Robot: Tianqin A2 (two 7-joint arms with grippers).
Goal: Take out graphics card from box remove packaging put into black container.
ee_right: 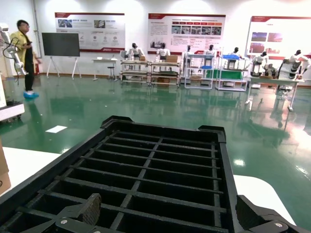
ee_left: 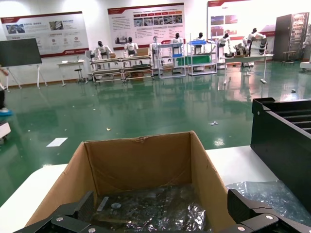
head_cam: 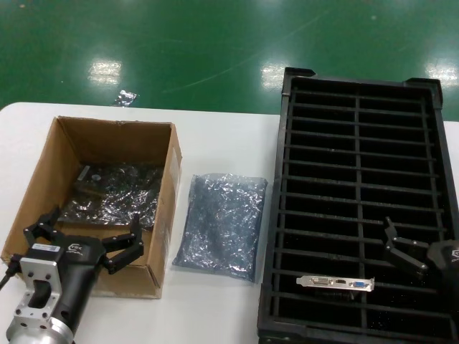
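The brown cardboard box (head_cam: 115, 123) stands at the left of the table, and a crinkly silver-grey bag with a dark board in it (head_cam: 115, 193) lies on its floor. My left gripper (head_cam: 90, 231) hangs open and empty over the box's near edge. The left wrist view shows the box wall (ee_left: 141, 165) and the bagged item (ee_left: 155, 208) between the open fingers (ee_left: 240, 204). A graphics card (head_cam: 336, 282) stands in a near slot of the black container (head_cam: 356, 86), showing its silver bracket. My right gripper (head_cam: 412, 254) is open and empty over the container's near right slots (ee_right: 146, 170).
A flat silver-grey bag (head_cam: 221, 222) lies on the white table between the box and the container, and it also shows in the left wrist view (ee_left: 262, 194). The container's tall wall (ee_left: 282, 141) rises beside it. Beyond the table's far edge is green floor.
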